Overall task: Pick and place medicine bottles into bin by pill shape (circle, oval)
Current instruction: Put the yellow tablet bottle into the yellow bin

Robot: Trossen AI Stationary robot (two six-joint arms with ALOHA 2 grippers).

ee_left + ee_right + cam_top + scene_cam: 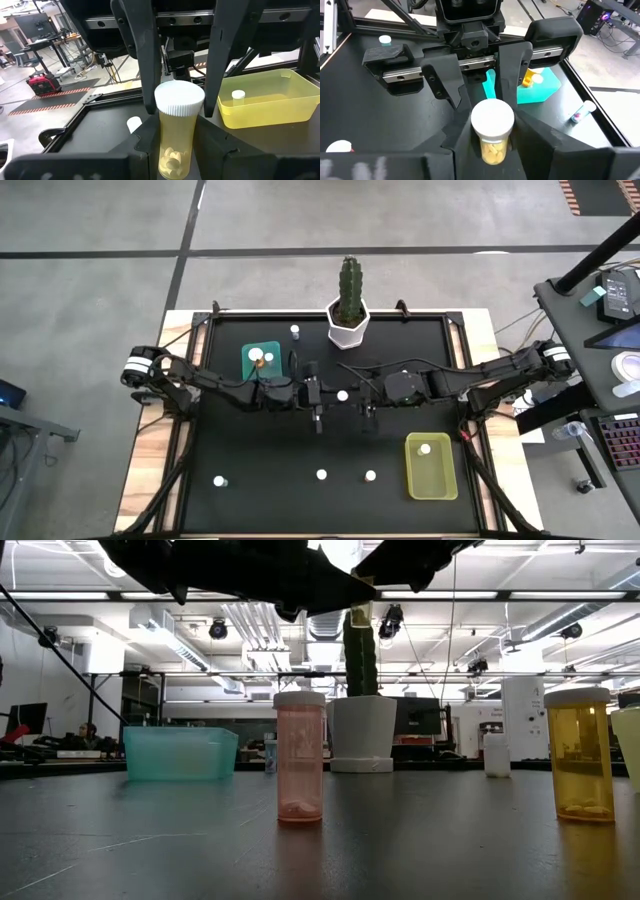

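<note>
Meeting over mid-table, the left gripper (318,393) and right gripper (366,394) both close partway on one white-capped bottle (343,395) holding pale pills (171,158), fingers (141,55) pressed on its sides. Teal bin (264,363) contains one orange bottle (257,356) and a second white-capped one; yellow bin (431,467) contains a single white-capped bottle (425,448).

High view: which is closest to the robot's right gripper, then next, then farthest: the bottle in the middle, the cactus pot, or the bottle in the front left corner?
Counting from the right gripper:
1. The middle bottle, right at the gripper's tip, mid-table.
2. The cactus pot, at the table's back edge, straight behind it.
3. The corner bottle, far off at the front left.
</note>
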